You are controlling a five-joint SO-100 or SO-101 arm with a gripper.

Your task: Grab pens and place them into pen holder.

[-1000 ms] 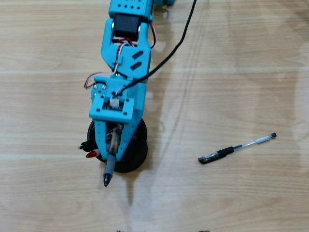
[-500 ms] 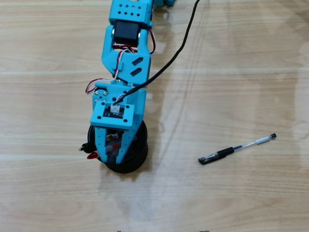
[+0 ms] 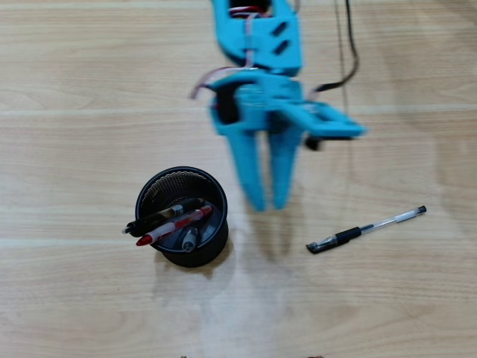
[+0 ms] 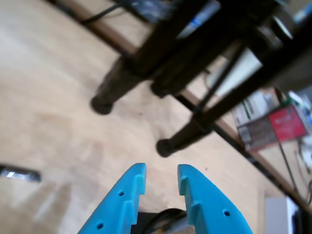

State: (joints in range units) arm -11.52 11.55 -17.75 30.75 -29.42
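Overhead view shows a pale wood-grain table (image 3: 89,67); the wrist view adds dark tripod legs (image 4: 122,78) standing on it and blurred clutter beyond. The blue arm (image 3: 257,45) has swung off the pen holder (image 3: 182,216), which it covered a moment ago, and its gripper (image 3: 267,203) now hangs empty, fingers slightly parted. Three pens (image 3: 168,222) lean inside the holder. A fourth pen (image 3: 367,229) lies unmoved, well to the right.

- A pale wood-grain bench (image 3: 89,82) with faint plank seams and soft glare.
- In the wrist view, blurred dark legs (image 4: 122,78) stand on it, a red box (image 4: 285,122) beyond.
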